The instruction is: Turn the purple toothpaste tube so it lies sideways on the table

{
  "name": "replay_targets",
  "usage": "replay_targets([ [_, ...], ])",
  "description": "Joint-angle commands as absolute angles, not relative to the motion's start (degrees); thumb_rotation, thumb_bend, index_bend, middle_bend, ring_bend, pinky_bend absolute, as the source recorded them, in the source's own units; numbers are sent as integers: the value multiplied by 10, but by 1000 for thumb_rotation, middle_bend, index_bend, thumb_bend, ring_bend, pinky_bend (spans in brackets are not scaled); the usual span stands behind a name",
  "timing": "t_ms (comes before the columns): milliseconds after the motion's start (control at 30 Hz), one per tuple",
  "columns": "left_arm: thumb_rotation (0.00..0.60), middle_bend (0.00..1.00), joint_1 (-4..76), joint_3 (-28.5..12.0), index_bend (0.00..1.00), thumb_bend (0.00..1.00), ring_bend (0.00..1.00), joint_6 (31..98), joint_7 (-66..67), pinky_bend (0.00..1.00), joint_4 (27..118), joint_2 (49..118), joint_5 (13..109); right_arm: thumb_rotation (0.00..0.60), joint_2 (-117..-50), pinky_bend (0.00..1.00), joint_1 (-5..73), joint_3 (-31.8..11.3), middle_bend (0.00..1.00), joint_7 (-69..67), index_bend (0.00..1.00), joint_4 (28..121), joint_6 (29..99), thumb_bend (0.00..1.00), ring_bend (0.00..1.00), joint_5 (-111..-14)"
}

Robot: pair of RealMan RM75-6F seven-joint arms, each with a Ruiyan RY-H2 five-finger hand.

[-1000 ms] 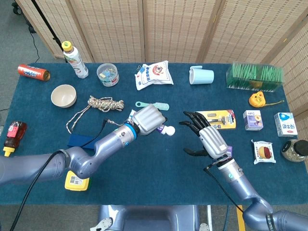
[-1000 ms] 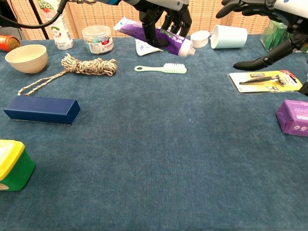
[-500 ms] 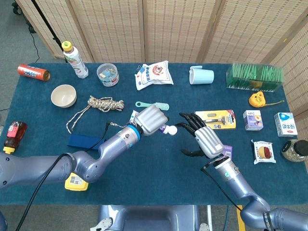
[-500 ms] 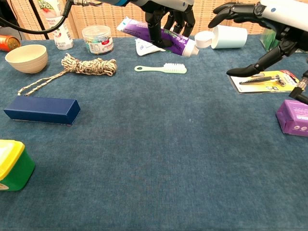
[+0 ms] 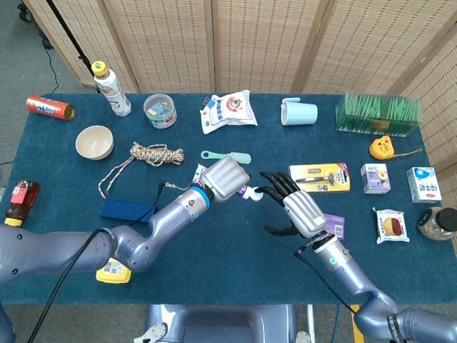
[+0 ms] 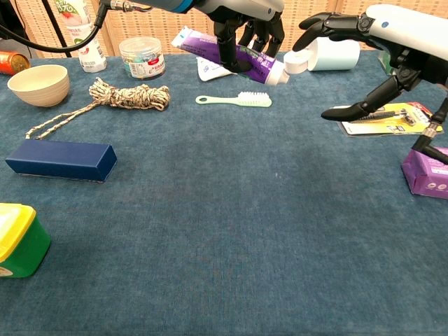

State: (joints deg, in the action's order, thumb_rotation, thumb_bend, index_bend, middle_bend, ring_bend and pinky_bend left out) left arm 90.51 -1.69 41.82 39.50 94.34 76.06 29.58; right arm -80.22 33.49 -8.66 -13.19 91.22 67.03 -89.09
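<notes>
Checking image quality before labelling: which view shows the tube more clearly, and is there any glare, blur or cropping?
Chest view: tube sharp, lit evenly, no glare; left hand cropped at the top edge. Head view: even light, soft shadows, no blur, but the left hand hides most of the tube; the right hand shows whole.

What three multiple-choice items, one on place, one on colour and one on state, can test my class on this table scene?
1. Where does the mint-green plastic toothbrush lie?
A. beside the cream bowl
B. beyond the lifted tube
C. on the navy box

2. What colour is the toothpaste tube's cap?
A. white
B. red
C. black

3. What state is the purple toothpaste tube in?
A. flat on the table
B. inside the blue cup
C. held above the table by the left hand

Answers: 1 B, head view shows it farther from the robot; 2 A, white end; 3 C, fingers grip it.
</notes>
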Motion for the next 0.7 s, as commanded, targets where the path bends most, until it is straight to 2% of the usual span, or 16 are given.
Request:
replay_targets([
  [33,600,499,905,-15,540,716,410,419,395,571,943,760,294,600,-802,0,334,-85,51,-129,237,912,672,221,0,-890],
  [700,600,499,893,-18,540,716,410,423,376,571,941,759,317,600,-806,0,340,-78,51,-128,249,904,666,220,0,-884],
])
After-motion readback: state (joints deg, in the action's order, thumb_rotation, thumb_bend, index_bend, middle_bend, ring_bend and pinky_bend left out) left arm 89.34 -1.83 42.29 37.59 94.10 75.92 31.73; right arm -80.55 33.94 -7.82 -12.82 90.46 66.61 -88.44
